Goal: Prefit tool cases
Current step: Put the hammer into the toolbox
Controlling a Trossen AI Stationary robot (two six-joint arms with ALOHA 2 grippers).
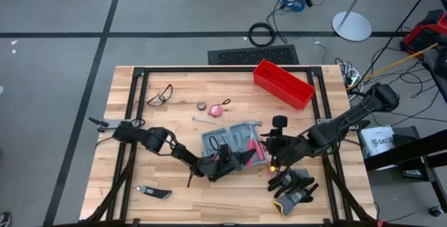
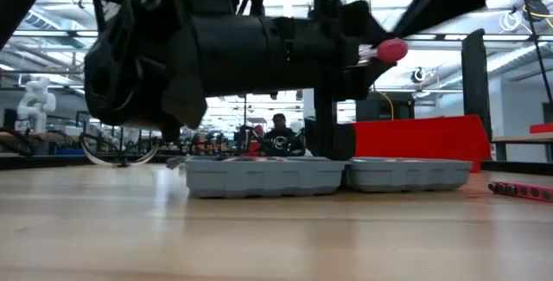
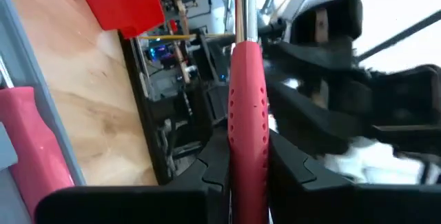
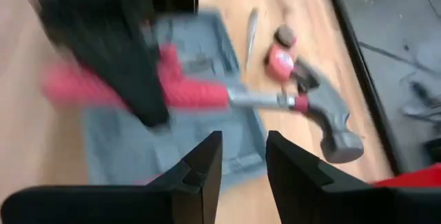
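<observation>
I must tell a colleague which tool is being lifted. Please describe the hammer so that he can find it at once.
Start at the wooden table, then find the open grey tool case near its middle. The hammer is held above it by the left hand; unlike the loose tools nearby, it has a red grip and a steel claw head.

The tool case (image 1: pixel 227 142) lies grey on the pale wooden table (image 1: pixel 140 115), with a red bin (image 1: pixel 283 84) at its one o'clock. The hammer (image 4: pixel 227 96) has a dimpled red handle and a dull steel head. Black-and-grey gloves (image 1: pixel 293 188) sit at the case's four o'clock.
</observation>
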